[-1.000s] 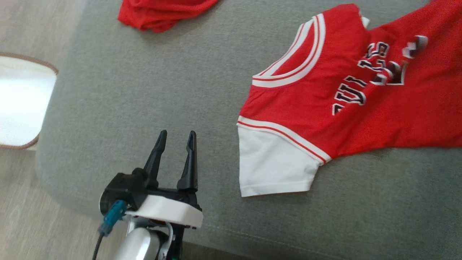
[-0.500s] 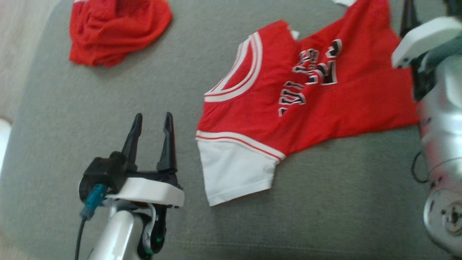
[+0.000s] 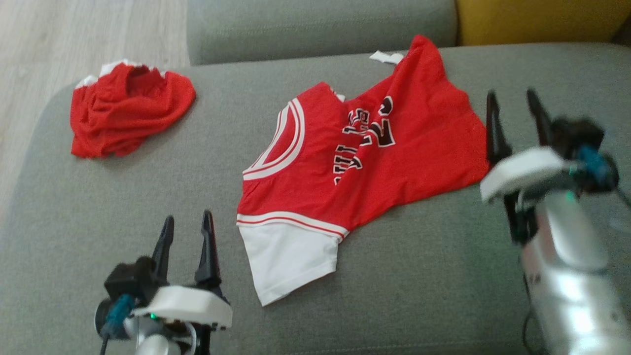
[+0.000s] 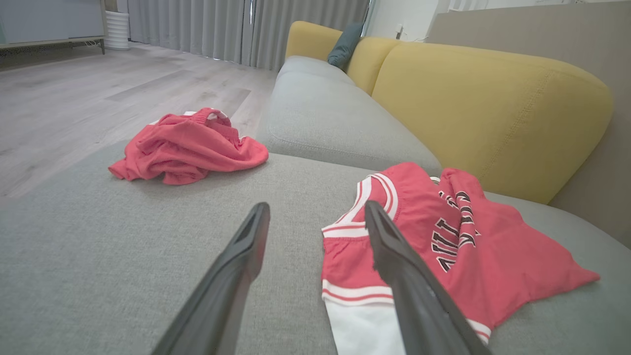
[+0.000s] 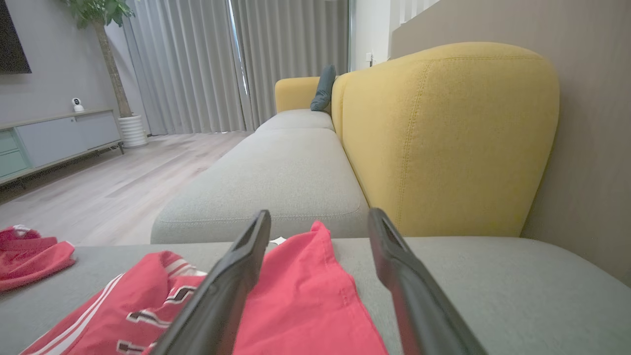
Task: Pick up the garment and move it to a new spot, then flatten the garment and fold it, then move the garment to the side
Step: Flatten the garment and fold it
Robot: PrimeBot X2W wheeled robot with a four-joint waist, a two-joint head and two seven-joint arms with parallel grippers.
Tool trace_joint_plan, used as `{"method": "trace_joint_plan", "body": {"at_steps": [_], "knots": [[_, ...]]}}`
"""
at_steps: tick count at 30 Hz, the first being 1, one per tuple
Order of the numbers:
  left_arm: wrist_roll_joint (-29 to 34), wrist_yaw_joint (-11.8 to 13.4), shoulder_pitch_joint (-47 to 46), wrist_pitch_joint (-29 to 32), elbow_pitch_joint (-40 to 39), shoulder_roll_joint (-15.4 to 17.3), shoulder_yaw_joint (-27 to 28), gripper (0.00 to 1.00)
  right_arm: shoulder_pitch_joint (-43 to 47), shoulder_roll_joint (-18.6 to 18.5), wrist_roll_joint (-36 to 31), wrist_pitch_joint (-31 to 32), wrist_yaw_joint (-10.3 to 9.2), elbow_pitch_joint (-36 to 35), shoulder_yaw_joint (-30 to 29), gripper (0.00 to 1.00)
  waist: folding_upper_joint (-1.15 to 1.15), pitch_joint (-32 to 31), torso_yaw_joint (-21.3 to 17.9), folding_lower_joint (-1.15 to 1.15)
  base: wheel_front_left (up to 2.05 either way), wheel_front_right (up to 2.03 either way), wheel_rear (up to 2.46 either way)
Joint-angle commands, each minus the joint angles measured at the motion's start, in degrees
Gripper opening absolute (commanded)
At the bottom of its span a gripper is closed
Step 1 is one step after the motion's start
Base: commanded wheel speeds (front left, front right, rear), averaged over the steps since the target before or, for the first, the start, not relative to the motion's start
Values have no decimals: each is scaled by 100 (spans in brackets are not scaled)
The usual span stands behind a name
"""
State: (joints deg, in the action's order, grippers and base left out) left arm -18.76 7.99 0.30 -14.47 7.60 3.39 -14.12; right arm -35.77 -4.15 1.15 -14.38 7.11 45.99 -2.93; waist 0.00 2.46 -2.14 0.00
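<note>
At the near left, the left gripper is seen over the grey seat cushion, its two dark fingers spread wide with nothing held between them. Just to its right lies the white sleeve of the red jersey, the nearest part of the garment. The jersey is laid face up across the middle of the cushion, lettering and striped neckline showing, rumpled and not folded, its far corner reaching the cushion's far edge. At the right, beside the jersey's right edge, the right gripper is found, its fingers likewise parted wide and empty. In the right wrist view red cloth is seen lying beneath and between them, ungripped; whether it is touched cannot be told. Farther off at the left, well apart from the jersey, a crumpled red garment is heaped near the cushion's corner. Beyond are a second grey cushion, a yellow backrest at the far right, and wooden floor at the far left
</note>
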Motion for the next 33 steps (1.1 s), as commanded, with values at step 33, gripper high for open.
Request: {"method": "trace_joint_plan", "body": {"at_steps": [33], "knots": [[32,-47,362,-52,-64,-50,129,100,3548,127,753,476,37,-3709,490,100,0,-370,198,0,0,0,0]]}}
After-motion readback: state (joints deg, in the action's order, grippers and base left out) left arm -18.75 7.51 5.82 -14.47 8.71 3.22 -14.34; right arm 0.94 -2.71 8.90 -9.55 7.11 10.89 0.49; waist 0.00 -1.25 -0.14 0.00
